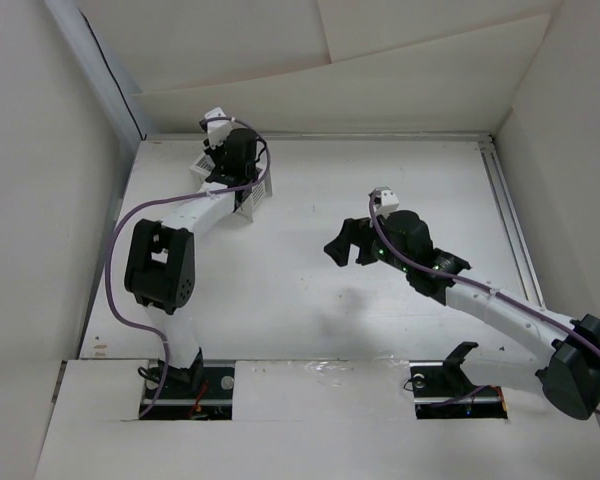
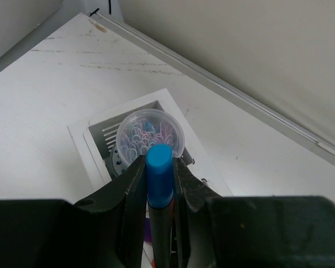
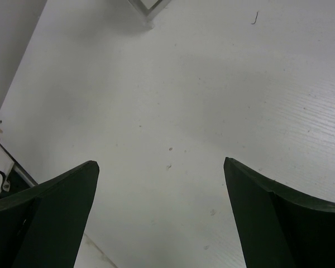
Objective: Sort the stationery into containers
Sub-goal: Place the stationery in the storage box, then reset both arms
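Observation:
My left gripper [image 2: 159, 163] is shut on a marker with a blue cap [image 2: 159, 167] and holds it upright over the white mesh organiser box [image 2: 95, 148]. A squat round clear tub [image 2: 151, 133] with blue and pink clips inside sits in the box's far compartment, just beyond the fingertips. Bits of purple and red [image 2: 149, 230] show below the jaws in the near compartment. In the top view the left gripper [image 1: 225, 170] hides most of the box [image 1: 256, 196] at the table's far left. My right gripper [image 1: 345, 245] is open and empty above bare table [image 3: 162, 167].
White walls close in the table on the left, back and right. A metal rail [image 2: 240, 97] runs along the back wall just behind the box. A corner of the box [image 3: 151, 5] shows at the top of the right wrist view.

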Controlling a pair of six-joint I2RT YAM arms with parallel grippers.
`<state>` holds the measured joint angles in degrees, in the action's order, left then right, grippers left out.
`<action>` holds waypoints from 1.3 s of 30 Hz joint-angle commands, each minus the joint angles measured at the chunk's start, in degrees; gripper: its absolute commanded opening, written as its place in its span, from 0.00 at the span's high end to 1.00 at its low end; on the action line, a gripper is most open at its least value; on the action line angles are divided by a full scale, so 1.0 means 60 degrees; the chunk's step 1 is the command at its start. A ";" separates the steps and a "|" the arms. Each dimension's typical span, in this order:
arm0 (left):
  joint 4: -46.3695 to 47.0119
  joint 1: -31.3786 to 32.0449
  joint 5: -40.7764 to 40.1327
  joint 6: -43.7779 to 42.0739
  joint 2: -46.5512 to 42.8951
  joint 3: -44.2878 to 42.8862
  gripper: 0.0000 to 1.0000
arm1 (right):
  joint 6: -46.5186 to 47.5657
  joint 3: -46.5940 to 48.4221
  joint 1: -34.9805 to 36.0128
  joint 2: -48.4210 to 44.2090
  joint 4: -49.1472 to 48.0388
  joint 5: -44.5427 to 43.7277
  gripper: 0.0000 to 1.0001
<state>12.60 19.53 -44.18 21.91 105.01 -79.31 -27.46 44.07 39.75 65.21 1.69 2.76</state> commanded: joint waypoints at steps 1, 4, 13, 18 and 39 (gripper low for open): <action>0.0375 0.0128 -0.0224 -0.0035 -0.0041 -0.0464 1.00 | -0.0081 0.0008 -0.0047 -0.0204 -0.0575 0.0081 0.00; 0.0375 0.0230 -0.0224 -0.0034 -0.0128 -0.0377 0.97 | -0.0081 0.0008 -0.0047 -0.0204 -0.0575 0.0169 0.00; 0.0493 0.0334 0.0127 -0.0019 -0.0729 -0.0084 0.72 | -0.0081 -0.0080 -0.0047 -0.0204 -0.0575 0.0169 0.00; 0.0493 0.0422 0.0303 0.0083 -0.1344 0.0195 0.65 | -0.0081 -0.0080 -0.0047 -0.0292 -0.0575 0.0169 0.00; -0.0530 0.0422 0.3129 0.3099 -0.9234 0.6272 0.00 | -0.0271 -0.0358 -0.0414 -0.0863 -0.0575 -0.0314 0.00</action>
<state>12.80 21.78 -28.16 36.71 55.48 -45.50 -28.32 42.17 37.71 62.00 1.02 1.74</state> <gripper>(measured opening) 0.997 0.998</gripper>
